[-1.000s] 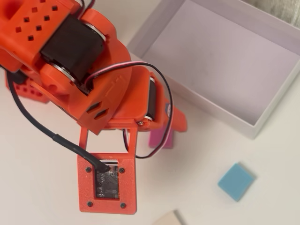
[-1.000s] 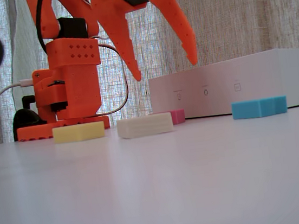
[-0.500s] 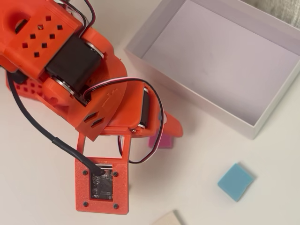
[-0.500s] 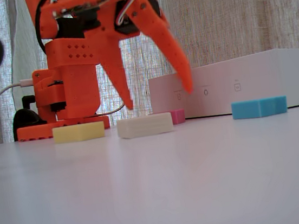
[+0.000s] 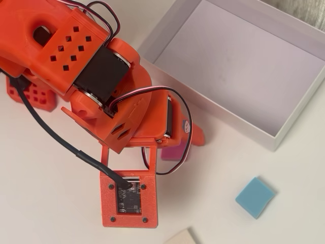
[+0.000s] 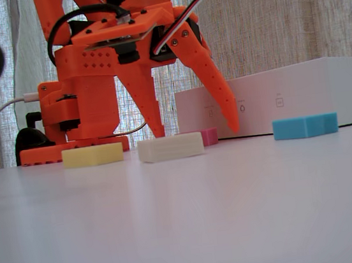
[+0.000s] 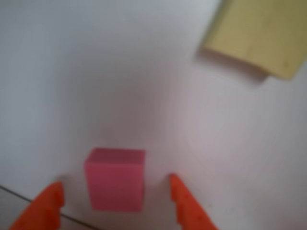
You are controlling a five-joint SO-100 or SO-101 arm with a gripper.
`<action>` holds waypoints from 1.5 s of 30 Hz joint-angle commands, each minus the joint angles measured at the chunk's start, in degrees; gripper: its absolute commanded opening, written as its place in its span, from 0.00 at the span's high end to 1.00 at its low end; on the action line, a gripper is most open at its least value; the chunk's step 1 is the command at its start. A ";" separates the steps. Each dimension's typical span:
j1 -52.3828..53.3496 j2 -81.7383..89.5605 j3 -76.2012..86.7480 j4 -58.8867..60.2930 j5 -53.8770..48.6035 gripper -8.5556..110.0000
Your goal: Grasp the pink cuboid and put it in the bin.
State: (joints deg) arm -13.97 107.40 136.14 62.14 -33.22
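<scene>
Fingers (image 7: 115,201) of the orange arm are spread wide and empty; in the wrist view their two orange tips show at the bottom edge of the frame, one on each side of the pink cuboid (image 7: 115,178), with a gap of bare worktop (image 7: 96,72) between each tip and the block. The cuboid sits on the worktop low in that frame, slightly left of centre. In the fixed view the fingers (image 6: 198,130) hang with tips pointing down near the worktop, and the pink cuboid (image 6: 209,136) is only a sliver between them, mostly hidden behind a cream block (image 6: 170,147). The bin (image 6: 300,94) stands right of centre, its white wall just behind the cuboid.

To do this step well, a sensible course is to lower straight down until the tips reach the block's sides, keeping it centred, then close evenly so it does not twist or slide away. The block looks small and light, so an off-centre squeeze could push it aside.

Seen from overhead, the arm reaches from the upper left toward the centre of the frame, its wrist bent downward, covering most of the pink cuboid (image 5: 172,153), which peeks out beneath it. The bin (image 5: 304,99) fills the upper right, open and empty. A blue block (image 5: 255,196) lies lower right, well apart.
</scene>
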 commanded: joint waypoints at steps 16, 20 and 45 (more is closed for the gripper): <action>0.35 -2.81 -1.41 -1.32 0.44 0.91; 0.35 -3.34 -1.49 -1.14 0.44 1.00; -21.36 15.47 -48.16 14.06 9.14 1.00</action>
State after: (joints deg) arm -29.62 120.76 92.81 73.74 -26.81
